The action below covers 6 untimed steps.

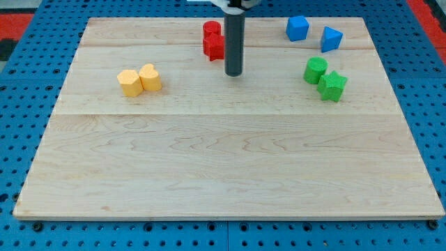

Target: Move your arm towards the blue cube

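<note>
Blue cube (297,28) sits near the board's top edge, looks light, rigid, probably slides easily; nudge a flat side. My tip (233,73) is well left of it, beside the red blocks (213,40). No fingers, just a rod.

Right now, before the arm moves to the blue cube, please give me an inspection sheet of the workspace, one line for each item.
Surface: pale wooden board, flat, lying on a blue pegboard.
Job's things: blue cube near the view's top right; my tip stands to its left and lower, not touching it.
Clutter: second blue block, wedge-like, just right of the cube; two red blocks touching each other, just left of the rod; green cylinder and green star-like block, side by side; two yellow blocks, touching, at the view's left.
Hand: none; a straight dark rod only.
Cables: nothing seen.
Surroundings: red strips at the top corners.
</note>
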Each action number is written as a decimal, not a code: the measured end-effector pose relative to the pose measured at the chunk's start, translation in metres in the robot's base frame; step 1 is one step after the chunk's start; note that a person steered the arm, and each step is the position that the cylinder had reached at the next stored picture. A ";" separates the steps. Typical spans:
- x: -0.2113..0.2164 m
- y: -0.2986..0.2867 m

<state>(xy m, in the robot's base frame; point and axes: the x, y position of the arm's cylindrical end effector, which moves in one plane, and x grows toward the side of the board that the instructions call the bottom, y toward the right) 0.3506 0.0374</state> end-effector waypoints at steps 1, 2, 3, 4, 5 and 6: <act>0.002 0.048; -0.025 0.043; -0.044 0.069; -0.059 0.088; -0.065 0.088; -0.065 0.086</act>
